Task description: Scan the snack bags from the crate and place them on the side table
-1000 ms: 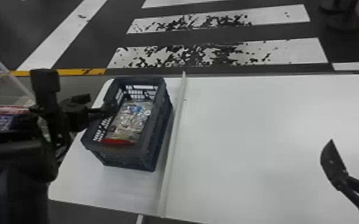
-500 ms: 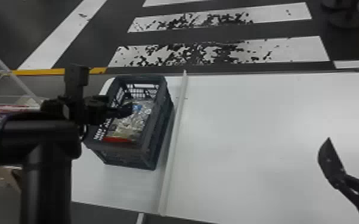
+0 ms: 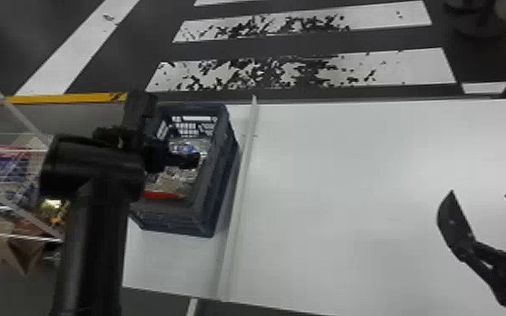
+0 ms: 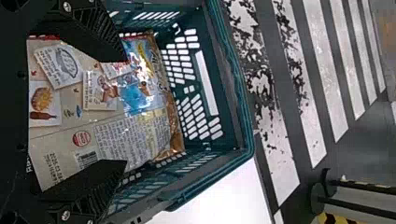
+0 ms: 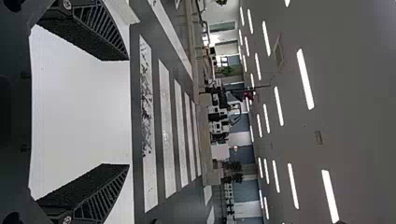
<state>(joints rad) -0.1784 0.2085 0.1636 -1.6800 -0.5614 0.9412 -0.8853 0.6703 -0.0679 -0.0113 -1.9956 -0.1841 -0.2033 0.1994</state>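
- We see the snack bag (image 3: 172, 183) in the crate (image 3: 218, 168) at eleven o'clock, under our left gripper (image 3: 191, 160), reaching toward its seven.
- That claw's fingers are apart.
- Our right gripper (image 3: 483, 192), spread, hangs at two o'clock.

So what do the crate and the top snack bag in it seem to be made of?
The crate looks like rigid, fairly dull moulded plastic: its walls have regular slots. The bag seems to be glossy plastic film, as it creases and throws bright glare; a foil layer is possible.
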